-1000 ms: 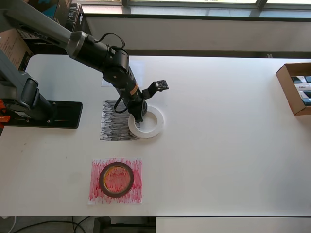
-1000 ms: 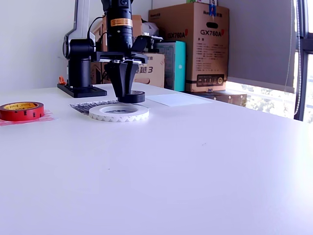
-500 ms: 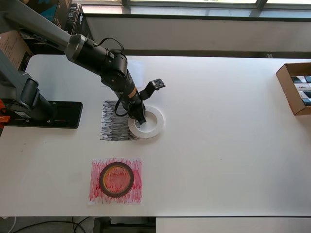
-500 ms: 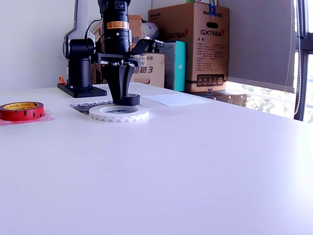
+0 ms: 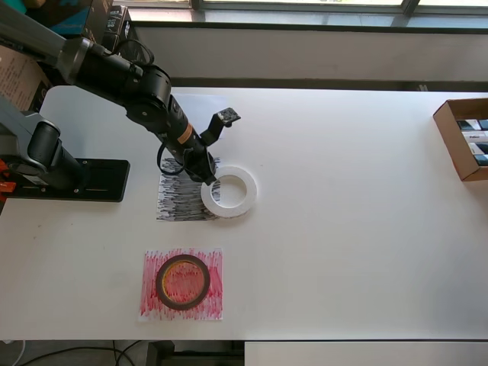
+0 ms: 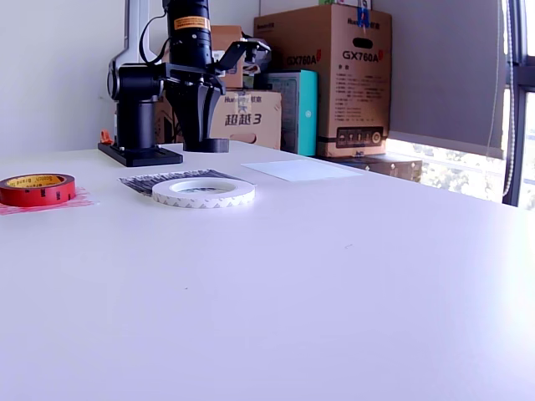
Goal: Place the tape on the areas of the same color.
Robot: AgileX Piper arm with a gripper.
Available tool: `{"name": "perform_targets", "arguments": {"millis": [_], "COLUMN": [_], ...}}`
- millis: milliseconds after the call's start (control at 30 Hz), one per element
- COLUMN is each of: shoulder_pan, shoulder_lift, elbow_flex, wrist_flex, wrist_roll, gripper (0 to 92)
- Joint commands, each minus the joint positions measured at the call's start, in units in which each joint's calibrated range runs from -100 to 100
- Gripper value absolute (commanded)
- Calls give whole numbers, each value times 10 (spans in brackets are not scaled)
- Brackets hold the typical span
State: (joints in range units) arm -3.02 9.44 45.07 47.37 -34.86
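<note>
Pinching the small black roll [image 6: 212, 146] across its band with the gripper [image 6: 206, 142], fingers pressed in on it. Hung above the black sheet [image 5: 179, 200], clear of its surface, near its edge on the overhead view's right. Judged light and stiff, with a smooth outer wrap likely to slip under a loose hold; suited to a flat, level release.

Found the wide white ring [image 5: 229, 191] flat, overlapping that same edge of the black sheet. Judged light but thin-walled; best taken across the band, one finger inside the hole.

Found the dark red roll [image 5: 183, 281] on the red sheet [image 5: 207, 301], well apart from the black sheet. Saw the white sheet [image 6: 297, 170] just beyond the black sheet, bare.
</note>
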Motion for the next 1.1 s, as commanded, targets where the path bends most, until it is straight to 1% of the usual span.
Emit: {"name": "perform_targets", "arguments": {"millis": [0, 133, 333, 600, 967, 1067], "shoulder_pan": [-3, -6, -34, -34, -34, -33], "shoulder_lift": [-92, -98, -96, -92, -29, -20], "elbow_flex": [80, 99, 100, 101, 91, 95], "wrist_flex": [0, 0, -1, -1, -1, -19], "wrist_roll": [4, 8, 4, 8, 7, 7], "gripper": [0, 0, 0, 0, 0, 0]}}
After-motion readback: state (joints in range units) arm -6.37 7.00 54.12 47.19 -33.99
